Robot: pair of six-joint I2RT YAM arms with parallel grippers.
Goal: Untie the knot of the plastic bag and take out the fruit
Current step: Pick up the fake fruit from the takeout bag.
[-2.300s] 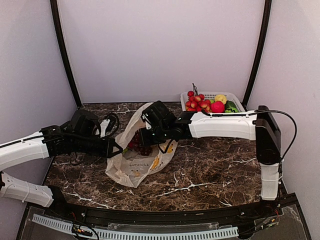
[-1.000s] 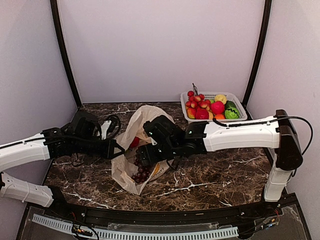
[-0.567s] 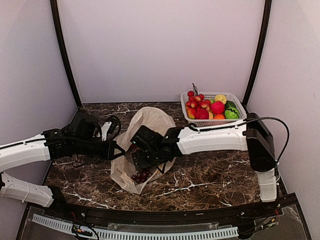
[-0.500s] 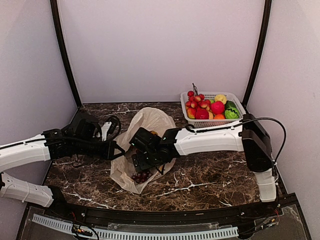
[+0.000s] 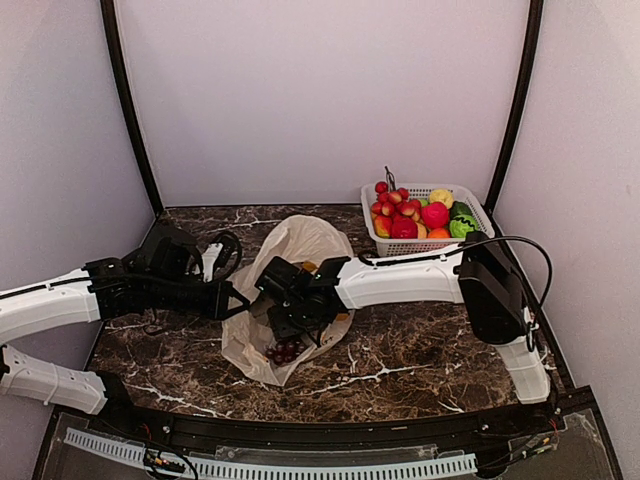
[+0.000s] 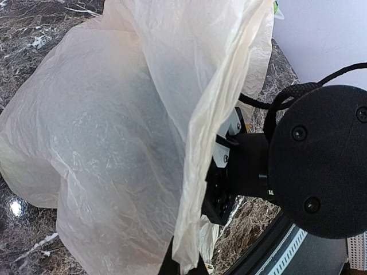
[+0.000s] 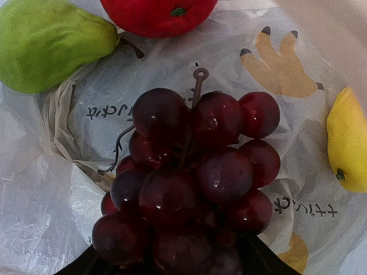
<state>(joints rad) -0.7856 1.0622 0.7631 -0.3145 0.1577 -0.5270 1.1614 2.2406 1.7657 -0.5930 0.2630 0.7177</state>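
The plastic bag (image 5: 300, 240) lies a little left of centre on the dark marble table (image 5: 420, 340), mouth open and facing the lower part of the overhead view. The left gripper (image 5: 230, 300) is pinched tight on the bag's left edge, and its wrist camera shows a thin fold of cream plastic running down into the closed fingers at the bottom of the frame. The right gripper (image 5: 290, 325) reaches into the mouth. From its wrist, the dark purple grape bunch (image 7: 195, 183) fills the middle, with the dark fingers spread wide on either side of its lower end. Whether they actually press on it I cannot tell. Also on the printed plastic are a green pear (image 7: 51, 40) at upper left, a red round fruit (image 7: 155, 11) at the top edge and a yellow fruit (image 7: 348, 143) at the right. A white mesh basket (image 5: 462, 188) heaped with fruit stands at upper right, close to the bag.
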